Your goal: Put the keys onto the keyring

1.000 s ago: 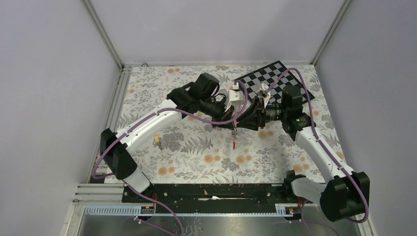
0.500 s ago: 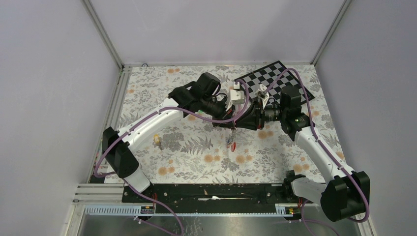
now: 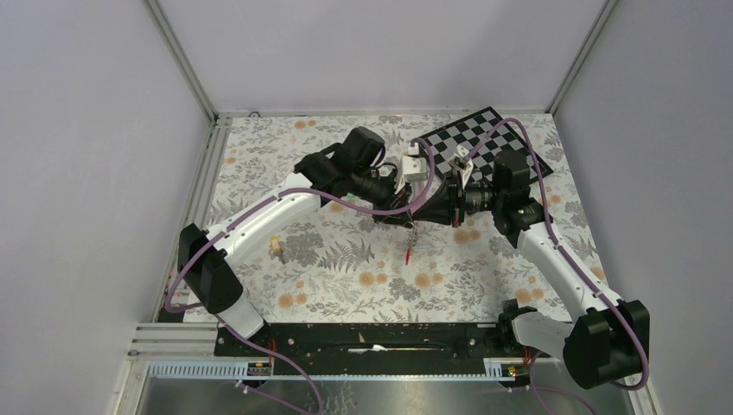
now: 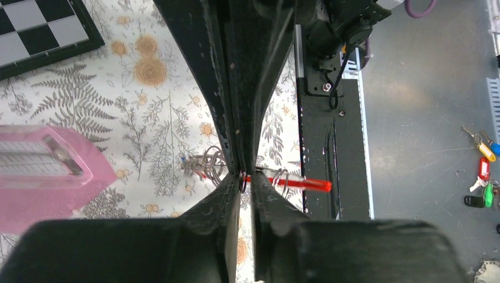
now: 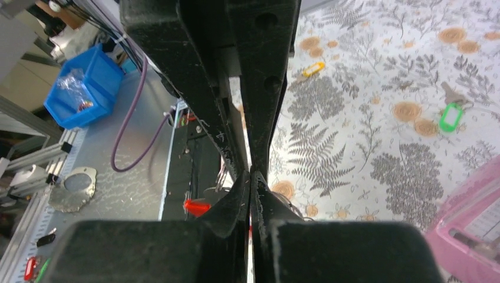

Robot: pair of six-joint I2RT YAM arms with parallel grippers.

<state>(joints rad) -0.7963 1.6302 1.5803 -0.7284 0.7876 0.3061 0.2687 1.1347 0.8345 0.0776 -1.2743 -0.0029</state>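
Observation:
Both grippers meet tip to tip above the middle of the floral mat. My left gripper [image 4: 246,180] is just opening around a small dark metal ring at its tips. My right gripper [image 5: 252,174] is shut, its fingers [image 4: 236,118] coming down onto the same spot. The keyring's red bar [image 4: 295,183] runs crosswise behind the fingertips with several wire rings [image 4: 282,177] on it. In the top view it hangs as a thin red piece [image 3: 408,253] under the grippers. The keyring's grey side is hidden. A yellow-tagged key [image 3: 276,248] and a green-tagged key [image 5: 451,115] lie loose on the mat.
A pink metronome-shaped pyramid [image 4: 41,177] stands close beside the grippers. A checkerboard [image 3: 484,143] lies at the back right. The black base rail [image 3: 372,335] runs along the near edge. More tagged keys [image 4: 480,171] lie on the grey bench beyond it.
The red piece under the grippers has swung slightly: half a second ago it hung a little further right. Both arms have barely moved and the right gripper has closed, while the left is starting to open.

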